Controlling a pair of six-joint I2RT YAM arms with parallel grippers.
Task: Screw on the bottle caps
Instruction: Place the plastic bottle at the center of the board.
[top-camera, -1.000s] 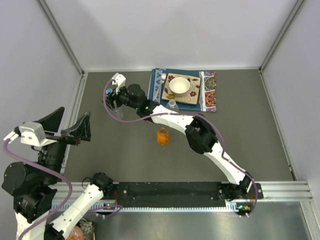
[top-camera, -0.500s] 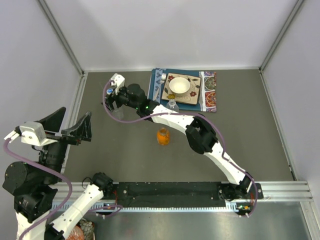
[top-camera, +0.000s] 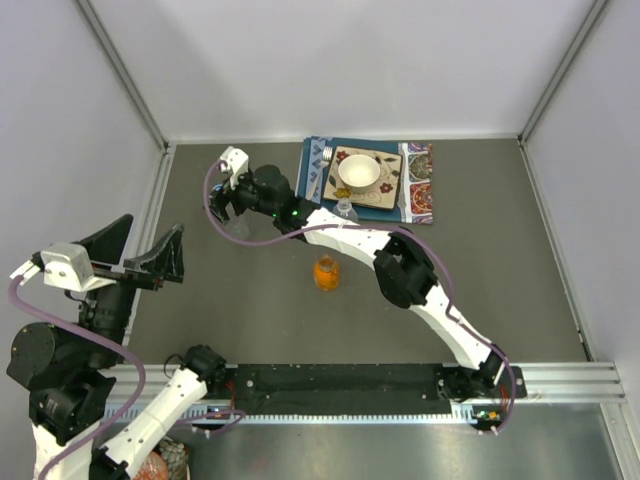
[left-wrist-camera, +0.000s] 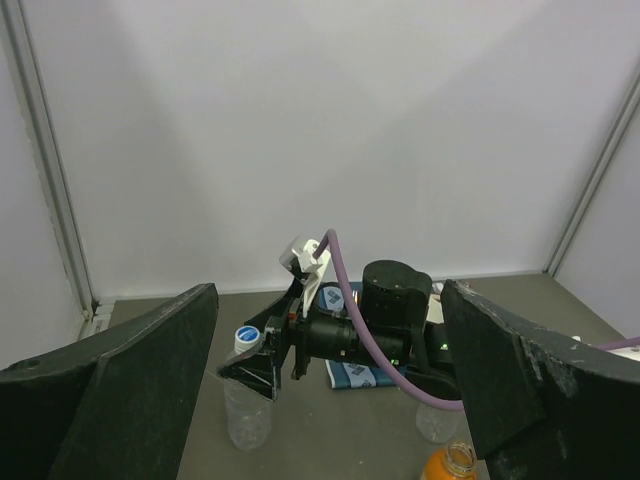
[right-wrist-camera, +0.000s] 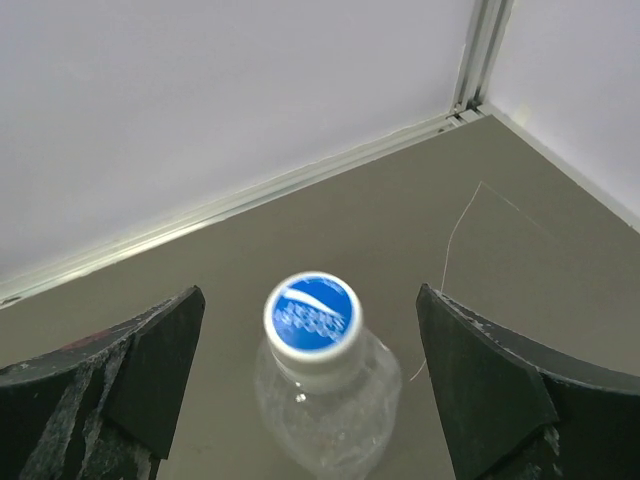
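Right gripper (right-wrist-camera: 310, 296) wider around blue-logo cap (right-wrist-camera: 311, 316)

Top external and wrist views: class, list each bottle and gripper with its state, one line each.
Clear bottle: upright, blue-and-white cap on.
Orange bottle: upright, uncapped.
Second clear bottle: upright, cap unclear.
Right gripper: open, astride the capped bottle.
Left gripper: open, empty.

White bowl (top-camera: 359, 172) on patterned plate (top-camera: 388, 193), fork (top-camera: 325, 163) beside
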